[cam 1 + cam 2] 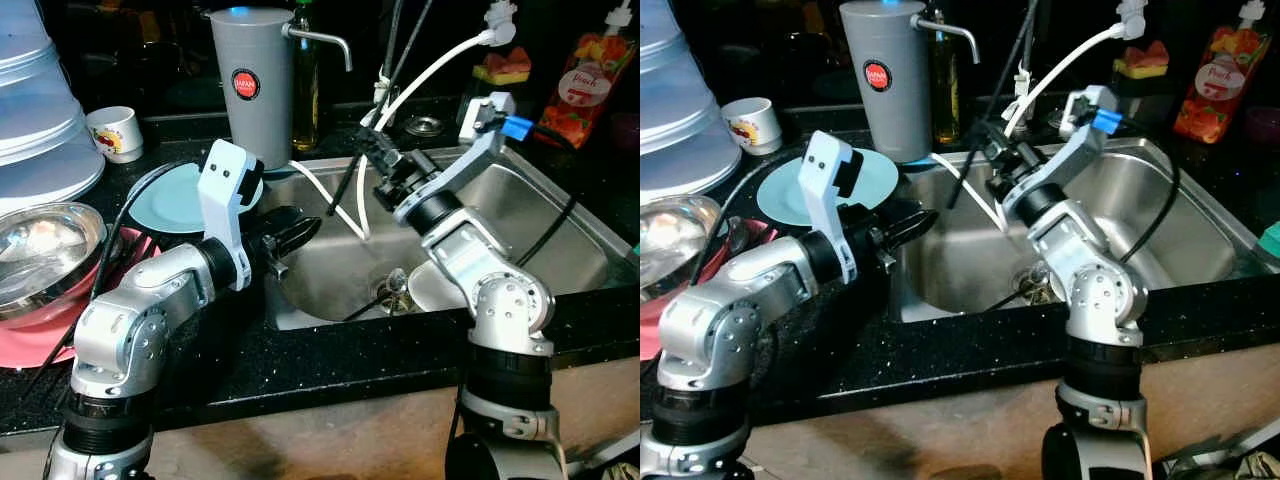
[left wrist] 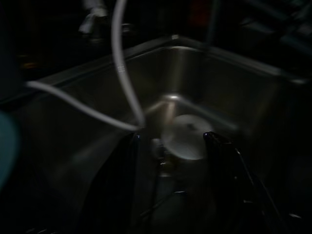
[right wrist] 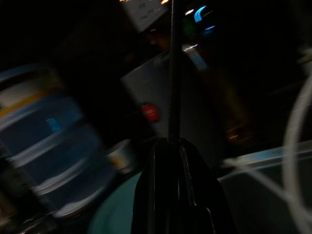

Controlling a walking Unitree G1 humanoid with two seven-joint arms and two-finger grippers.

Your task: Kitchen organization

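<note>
My right gripper (image 1: 373,157) hangs over the back left part of the steel sink (image 1: 560,200), shut on a thin black stick (image 1: 343,192) that slants down toward the basin. In the right wrist view the stick (image 3: 173,73) rises straight out of the closed fingers (image 3: 161,165). My left gripper (image 1: 292,236) is at the sink's left rim, open, pointing into the basin with nothing between its fingers (image 2: 217,146). A white plate (image 1: 440,285) lies on the sink floor beside the drain (image 1: 392,285). A teal plate (image 1: 170,200) rests on the black counter behind my left wrist.
A grey jug (image 1: 250,85) and an oil bottle (image 1: 305,90) stand behind the sink. A white hose (image 1: 430,75) loops into the basin. Left of the sink are a steel bowl (image 1: 40,245) on a pink plate (image 1: 40,345), a white cup (image 1: 115,132) and stacked plastic tubs (image 1: 35,100).
</note>
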